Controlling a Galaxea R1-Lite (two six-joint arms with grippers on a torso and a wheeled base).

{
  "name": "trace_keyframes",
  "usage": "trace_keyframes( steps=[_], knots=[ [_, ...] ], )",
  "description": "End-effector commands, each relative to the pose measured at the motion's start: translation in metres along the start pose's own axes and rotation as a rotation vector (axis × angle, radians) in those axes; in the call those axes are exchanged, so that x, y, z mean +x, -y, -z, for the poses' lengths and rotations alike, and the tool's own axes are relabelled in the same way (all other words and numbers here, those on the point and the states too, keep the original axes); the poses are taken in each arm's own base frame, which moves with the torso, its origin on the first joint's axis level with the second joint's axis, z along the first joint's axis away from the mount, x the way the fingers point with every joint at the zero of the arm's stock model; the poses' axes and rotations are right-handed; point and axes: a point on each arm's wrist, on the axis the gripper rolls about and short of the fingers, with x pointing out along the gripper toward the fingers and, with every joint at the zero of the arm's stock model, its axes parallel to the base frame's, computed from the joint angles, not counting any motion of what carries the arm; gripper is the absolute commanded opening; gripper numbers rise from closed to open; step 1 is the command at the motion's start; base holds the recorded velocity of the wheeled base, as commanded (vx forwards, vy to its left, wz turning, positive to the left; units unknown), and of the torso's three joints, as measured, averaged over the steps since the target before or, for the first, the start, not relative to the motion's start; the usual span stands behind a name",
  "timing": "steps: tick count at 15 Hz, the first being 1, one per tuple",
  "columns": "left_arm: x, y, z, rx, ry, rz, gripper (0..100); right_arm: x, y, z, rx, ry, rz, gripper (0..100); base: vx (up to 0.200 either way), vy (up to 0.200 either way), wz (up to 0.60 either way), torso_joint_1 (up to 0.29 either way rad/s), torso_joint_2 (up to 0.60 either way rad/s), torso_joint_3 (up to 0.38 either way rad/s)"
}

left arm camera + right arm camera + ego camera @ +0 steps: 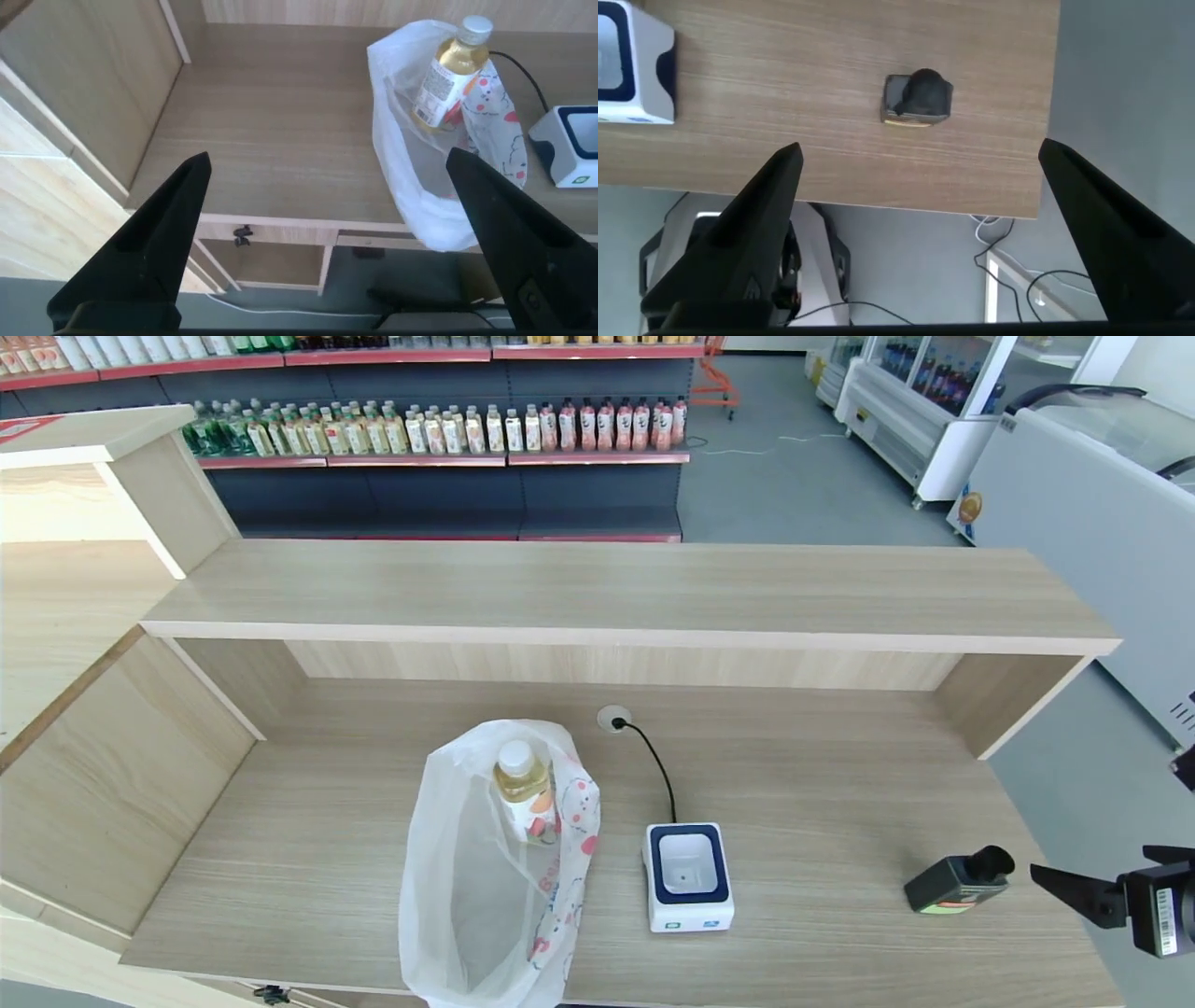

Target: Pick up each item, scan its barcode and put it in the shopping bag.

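While the left end effector (327, 159) hung with its fingers spread wide off the counter's (840, 784) near edge, the white shopping bag (495, 887) stood open on the counter, a pale drink bottle (525, 789) inside it, cap up. Right beside the bag sat the white-and-blue scanner (687, 875), its black cable (658, 765) running back to a hole in the counter. Over on the right, a small dark item (959, 881) stood upright near the counter's edge, and the right end effector (920, 149) gaped wide too, gripping nothing, just off that edge.
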Motion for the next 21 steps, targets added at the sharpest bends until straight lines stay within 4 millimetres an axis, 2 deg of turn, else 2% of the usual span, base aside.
trace_keyframes(
  steps=[1, 7, 12, 16, 21],
  knots=[
    [0.000, 0.000, 0.000, -0.001, -0.001, -0.001, 100, 0.001, 0.000, 0.001, 0.000, -0.005, -0.001, 100, -0.200, 0.000, 0.00, 0.012, 0.01, 0.002],
    [0.000, 0.000, 0.000, -0.001, -0.001, -0.001, 100, -0.001, -0.001, 0.006, -0.002, -0.017, 0.001, 100, -0.200, 0.000, 0.00, -0.007, 0.00, 0.005],
    [0.000, 0.000, 0.000, -0.005, 0.001, -0.001, 100, 0.015, 0.003, 0.000, -0.069, -0.067, 0.035, 100, 0.000, 0.000, 0.00, 0.011, 0.00, -0.002],
    [0.000, 0.000, 0.000, -0.005, -0.001, -0.001, 100, 0.014, 0.002, 0.000, -0.071, -0.062, 0.031, 100, 0.000, 0.000, 0.00, 0.000, 0.00, 0.000],
    [0.000, 0.000, 0.000, -0.002, -0.001, -0.001, 100, 0.013, 0.002, 0.003, -0.071, -0.072, 0.036, 100, 0.000, -0.200, 0.00, 0.005, 0.00, 0.003]
  ],
)
